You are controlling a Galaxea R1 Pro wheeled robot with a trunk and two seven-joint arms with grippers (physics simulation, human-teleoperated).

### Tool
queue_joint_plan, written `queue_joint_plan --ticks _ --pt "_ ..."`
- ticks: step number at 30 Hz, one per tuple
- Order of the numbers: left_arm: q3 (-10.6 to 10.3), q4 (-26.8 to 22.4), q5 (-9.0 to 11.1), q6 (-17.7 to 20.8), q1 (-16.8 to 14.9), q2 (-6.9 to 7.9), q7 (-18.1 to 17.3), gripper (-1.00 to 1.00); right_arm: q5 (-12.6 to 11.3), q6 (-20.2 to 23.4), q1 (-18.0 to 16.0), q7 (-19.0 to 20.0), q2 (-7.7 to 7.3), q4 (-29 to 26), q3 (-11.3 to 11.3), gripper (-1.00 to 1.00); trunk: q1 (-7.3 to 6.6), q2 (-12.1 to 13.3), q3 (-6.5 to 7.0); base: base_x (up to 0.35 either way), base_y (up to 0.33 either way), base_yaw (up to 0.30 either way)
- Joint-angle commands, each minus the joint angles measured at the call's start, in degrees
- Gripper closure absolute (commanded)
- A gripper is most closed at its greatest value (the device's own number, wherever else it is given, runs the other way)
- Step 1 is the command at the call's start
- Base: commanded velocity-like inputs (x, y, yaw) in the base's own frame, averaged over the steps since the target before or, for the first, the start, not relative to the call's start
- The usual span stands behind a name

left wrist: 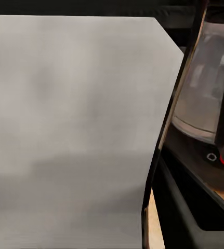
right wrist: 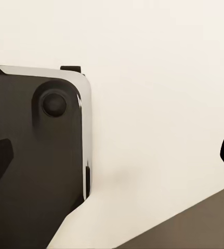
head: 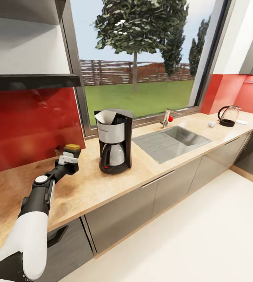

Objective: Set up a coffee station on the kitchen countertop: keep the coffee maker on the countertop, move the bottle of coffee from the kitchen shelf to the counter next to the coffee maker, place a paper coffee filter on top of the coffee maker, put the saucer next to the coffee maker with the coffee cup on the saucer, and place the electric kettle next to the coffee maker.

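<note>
Countertop (head: 189, 154) runs under the window. Left gripper (head: 69, 159) is clamped on the coffee jar (head: 72, 149), just above the counter. Coffee maker (head: 113, 141) is just beyond its tip, filter (head: 106, 116) on top. Kettle (head: 228, 116) sits far off past the sink (head: 172, 141). Right gripper's (right wrist: 112, 155) fingers are spread apart.

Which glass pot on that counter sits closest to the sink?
The coffee maker with its glass carafe, just left of the sink; the electric kettle stands farther off, near the red corner.
</note>
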Motion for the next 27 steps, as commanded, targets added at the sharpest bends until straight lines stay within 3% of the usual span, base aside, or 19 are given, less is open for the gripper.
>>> queue_joint_plan --ticks 1,8,19,27 --pt "0.26 -0.06 -0.08 0.19 -0.08 -0.07 -0.56 1.0 0.0 -0.2 -0.04 -0.02 0.0 0.04 -0.01 -1.0 0.06 -0.11 -0.12 0.231 0.0 0.0" --pt "0.19 0.06 1.3 0.07 1.37 -0.07 -0.52 1.0 0.0 -0.15 -0.04 -0.02 0.0 0.04 -0.01 -1.0 0.06 -0.11 -0.12 0.177 0.0 0.0" --pt "0.19 0.06 1.88 0.07 2.29 -0.2 -0.52 1.0 0.0 -0.15 -0.04 0.0 0.0 0.04 0.05 -1.0 0.06 -0.11 -0.12 0.125 0.0 0.0" --pt "0.26 0.08 3.82 -0.13 3.56 -0.46 -0.52 1.0 0.0 -0.15 -0.04 -0.01 0.0 0.04 0.01 -1.0 0.06 -0.11 -0.12 0.139 0.0 0.0"
